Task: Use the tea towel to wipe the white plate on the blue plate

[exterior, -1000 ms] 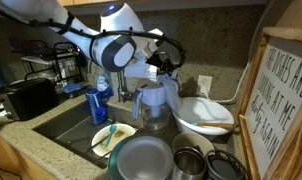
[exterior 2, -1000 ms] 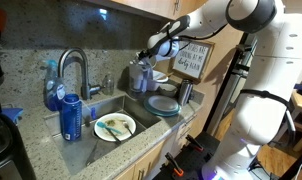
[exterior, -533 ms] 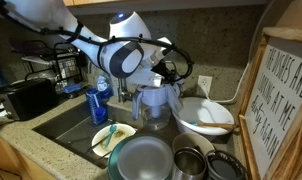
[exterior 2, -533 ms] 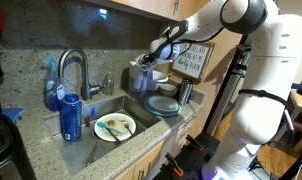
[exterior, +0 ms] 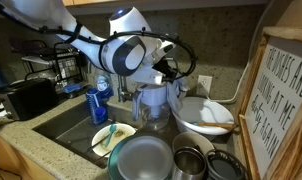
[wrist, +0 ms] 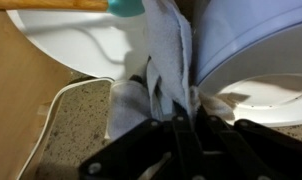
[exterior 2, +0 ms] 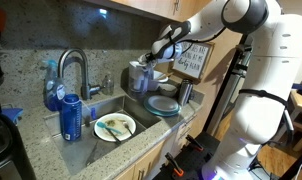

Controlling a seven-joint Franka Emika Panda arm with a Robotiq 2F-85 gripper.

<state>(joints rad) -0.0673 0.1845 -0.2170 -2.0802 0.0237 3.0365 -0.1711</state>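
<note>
The black robot gripper (wrist: 176,108) is clenched on a pale grey cloth tea towel (wrist: 163,50), which hangs straight below it (exterior: 169,80). A round white bowl (wrist: 261,100) lies just beside the towel.

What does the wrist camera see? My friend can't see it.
The tool pinches a pale towel, with a white dish behind it. Speckled counter shows beside the towel.

Tea towel (wrist: 169,60) soft matt cloth; white bowl (exterior: 203,115) smooth, glossy; countertop (wrist: 76,125) speckled stone; round pan (exterior: 143,158) dull metal.
</note>
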